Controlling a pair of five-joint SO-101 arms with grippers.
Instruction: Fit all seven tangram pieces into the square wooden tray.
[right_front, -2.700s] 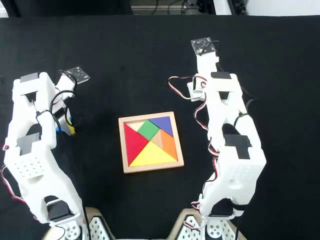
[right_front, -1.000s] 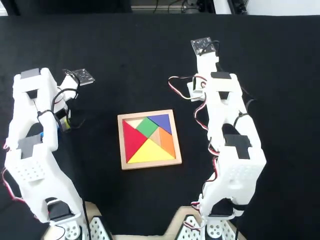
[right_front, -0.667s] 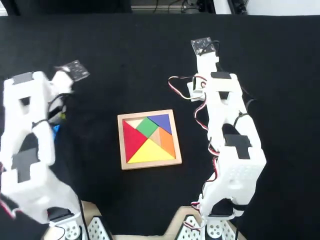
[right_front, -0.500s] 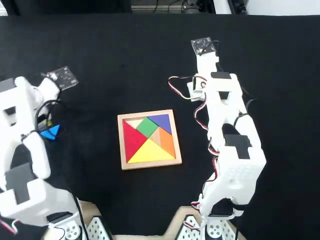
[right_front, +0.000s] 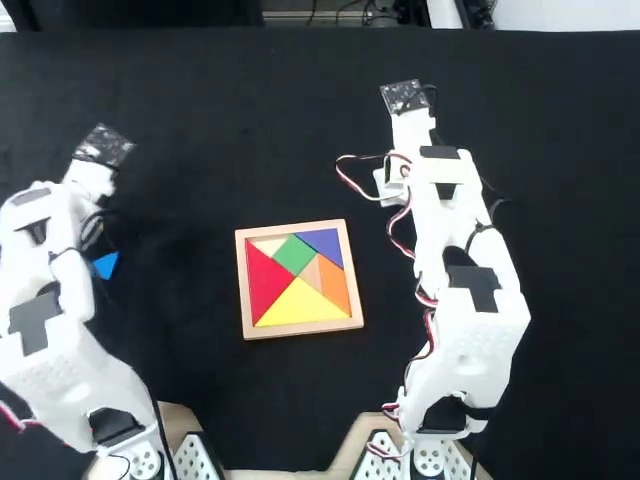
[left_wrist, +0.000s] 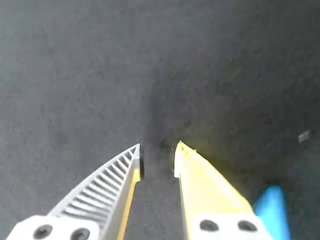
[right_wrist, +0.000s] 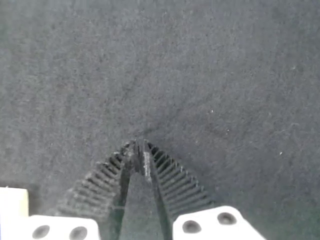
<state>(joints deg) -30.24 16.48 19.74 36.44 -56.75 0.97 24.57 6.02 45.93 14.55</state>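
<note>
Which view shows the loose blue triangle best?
The high view: the blue triangle lies on the black cloth beside the left arm, apart from the wooden tray. The left wrist view catches a blurred edge of it beside the yellow finger. The right wrist view faces bare cloth.

1 view high over the table (right_front: 250, 120), 2 wrist views (close-up)

Robotics lab bench: 2 white arms (right_front: 470, 300) on a black-draped table (right_front: 250, 120).

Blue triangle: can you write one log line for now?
blue triangle: on table, outside tray | left gripper: open, empty | right gripper: shut
</note>
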